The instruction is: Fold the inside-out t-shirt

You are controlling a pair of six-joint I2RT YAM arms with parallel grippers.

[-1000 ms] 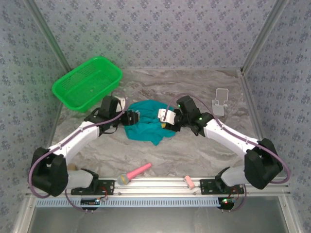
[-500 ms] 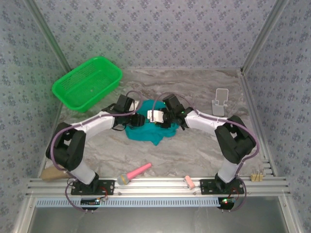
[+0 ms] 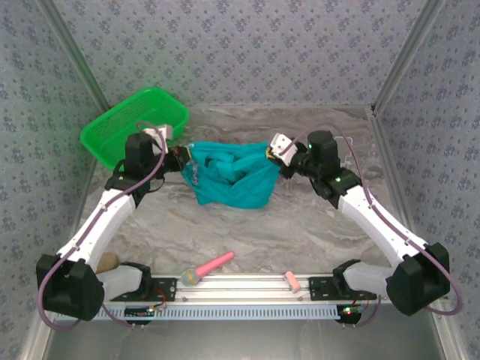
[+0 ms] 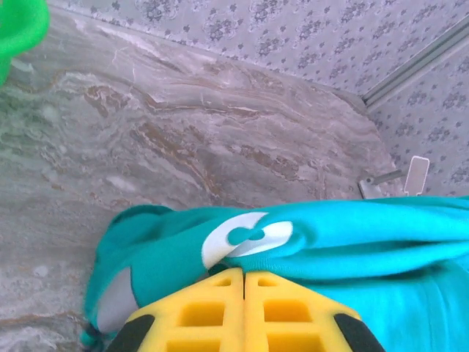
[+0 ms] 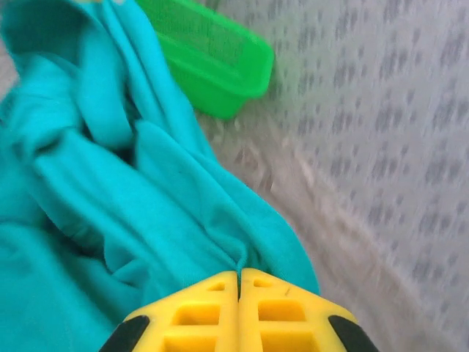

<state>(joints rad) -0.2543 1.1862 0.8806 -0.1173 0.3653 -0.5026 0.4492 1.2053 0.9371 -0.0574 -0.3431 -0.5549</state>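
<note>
The teal inside-out t-shirt [image 3: 229, 176] hangs stretched between my two grippers above the middle of the marble table, its lower part sagging in folds. My left gripper [image 3: 182, 157] is shut on the shirt's left edge, near a white label [image 4: 245, 238] on the t-shirt [image 4: 352, 235]. My right gripper [image 3: 276, 159] is shut on the right edge. In the right wrist view a pinched ridge of the t-shirt [image 5: 117, 183] runs into my shut gripper [image 5: 239, 277]. In the left wrist view my gripper [image 4: 243, 275] also has its yellow jaws together.
A green mesh basket [image 3: 135, 127] stands at the back left, close to my left arm. A white phone stand [image 3: 341, 154] sits at the back right. A pink-handled tool [image 3: 206, 268] and a small pink piece [image 3: 291, 281] lie by the front rail.
Both grippers closed on the shirt at the table's middle, then moved apart and up, pulling the bunched cloth out wide between them.
</note>
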